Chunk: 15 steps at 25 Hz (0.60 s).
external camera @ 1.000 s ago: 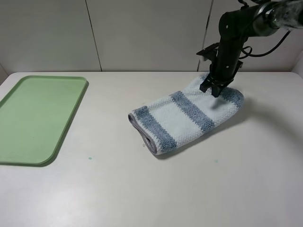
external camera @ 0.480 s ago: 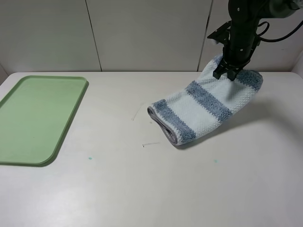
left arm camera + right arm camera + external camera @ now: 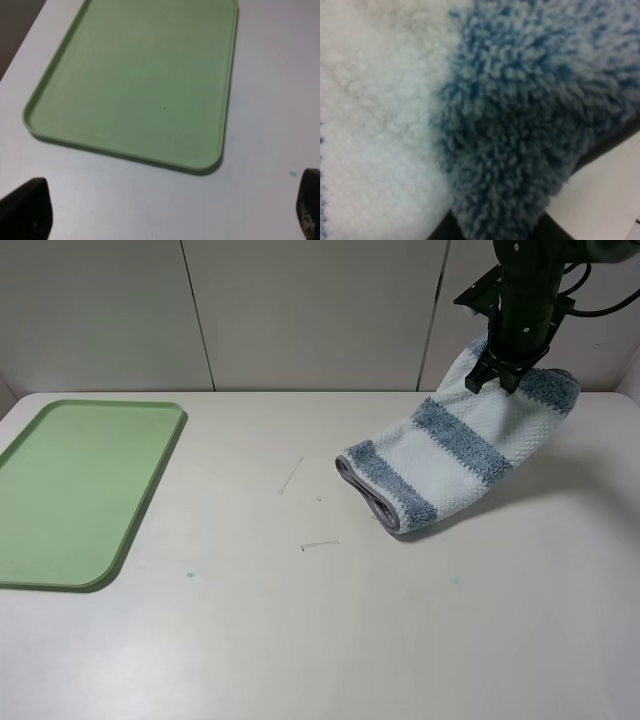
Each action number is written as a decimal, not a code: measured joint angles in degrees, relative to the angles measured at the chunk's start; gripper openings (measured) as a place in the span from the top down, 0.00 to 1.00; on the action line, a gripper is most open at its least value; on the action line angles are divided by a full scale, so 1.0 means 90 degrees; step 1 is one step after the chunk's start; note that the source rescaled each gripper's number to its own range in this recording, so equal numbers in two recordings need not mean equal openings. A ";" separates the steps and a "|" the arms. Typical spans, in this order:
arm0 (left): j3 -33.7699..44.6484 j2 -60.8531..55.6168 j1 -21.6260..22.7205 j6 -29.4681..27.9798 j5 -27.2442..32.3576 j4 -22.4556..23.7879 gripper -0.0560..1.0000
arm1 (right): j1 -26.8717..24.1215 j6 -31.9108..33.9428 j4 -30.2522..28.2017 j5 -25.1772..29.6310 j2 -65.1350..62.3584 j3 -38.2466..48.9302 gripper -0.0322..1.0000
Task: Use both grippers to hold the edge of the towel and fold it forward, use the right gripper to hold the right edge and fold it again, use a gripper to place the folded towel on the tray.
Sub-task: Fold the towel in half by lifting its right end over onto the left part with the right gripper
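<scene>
I take the tray (image 3: pixel 80 490) as reference; it lies at the left of the table (image 3: pixel 300 640). The left gripper (image 3: pixel 167 212) looks down on the tray from just beyond one short rim, jaws spread wide, holding nothing. Well to the right of the tray, the towel (image 3: pixel 450 455) is doubled into a strip. Its end nearer the tray rests on the table, and its farther end is raised. The right gripper (image 3: pixel 497 375) is clamped on that raised end. I judge the second fold to be in hand. Next move: carry the pinched end toward the tray, over the resting end, align the hems, then release.
</scene>
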 joint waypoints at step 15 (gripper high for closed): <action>0.0000 0.0000 0.0000 0.0000 0.0000 0.0000 0.02 | 0.0386 0.0274 0.0989 0.0836 -0.0009 0.0000 0.89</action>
